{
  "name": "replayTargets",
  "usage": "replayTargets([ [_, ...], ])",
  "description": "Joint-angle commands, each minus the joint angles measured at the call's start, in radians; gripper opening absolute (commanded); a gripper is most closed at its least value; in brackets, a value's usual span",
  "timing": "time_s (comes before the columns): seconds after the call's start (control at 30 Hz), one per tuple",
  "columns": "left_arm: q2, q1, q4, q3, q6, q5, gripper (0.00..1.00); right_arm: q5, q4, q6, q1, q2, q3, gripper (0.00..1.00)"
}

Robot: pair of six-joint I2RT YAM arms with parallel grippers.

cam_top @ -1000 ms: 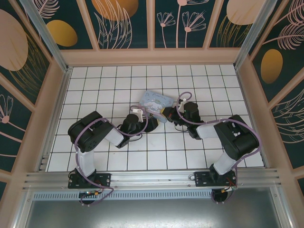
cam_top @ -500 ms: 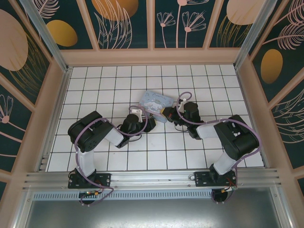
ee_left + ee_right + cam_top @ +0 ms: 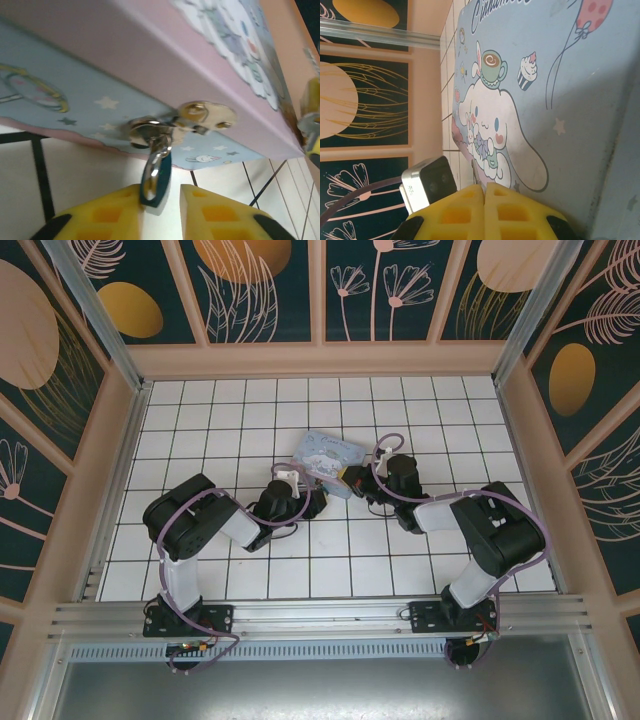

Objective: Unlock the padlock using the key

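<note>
- box (image 3: 75, 95): smooth printed coating, pale blue and pink, faint sheen; dark scuff specks along lid edge in right wrist view.
- hasp (image 3: 205, 114): brassy metal, polished, strong glare.
- padlock (image 3: 156, 186): shackle bright silvery metal, glossy; body teal, smooth, satin.
- left gripper (image 3: 160, 195) jaws: yellow, matt, moulded plastic look, recessed pockets, black ends.
- right gripper (image 3: 484, 187) jaws: same yellow matt finish.
- surface (image 3: 330, 560): white tiles, smooth, low sheen, dark grid lines.
- rail (image 3: 320, 615): bare brushed aluminium.
</note>
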Motion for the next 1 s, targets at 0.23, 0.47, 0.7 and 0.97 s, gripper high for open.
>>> replayTargets([
  [0.23, 0.01, -0.002, 0.061, -0.014, -0.071, -0.04, 0.38, 0.003, -0.031, -0.006, -0.016, -0.002, -0.034, 0.0],
  [0.47, 0.031, 0.0, 0.162, -0.042, -0.152, -0.068, 0.37, 0.002, -0.021, -0.001, -0.015, 0.003, -0.034, 0.0],
  [0.7, 0.042, -0.002, 0.129, -0.02, -0.145, -0.071, 0.35, 0.0, -0.012, 0.003, -0.013, 0.009, -0.032, 0.0],
  [0.97, 0.048, -0.003, 0.07, 0.002, -0.116, -0.08, 0.3, -0.002, -0.011, 0.003, -0.014, 0.013, -0.032, 0.0],
])
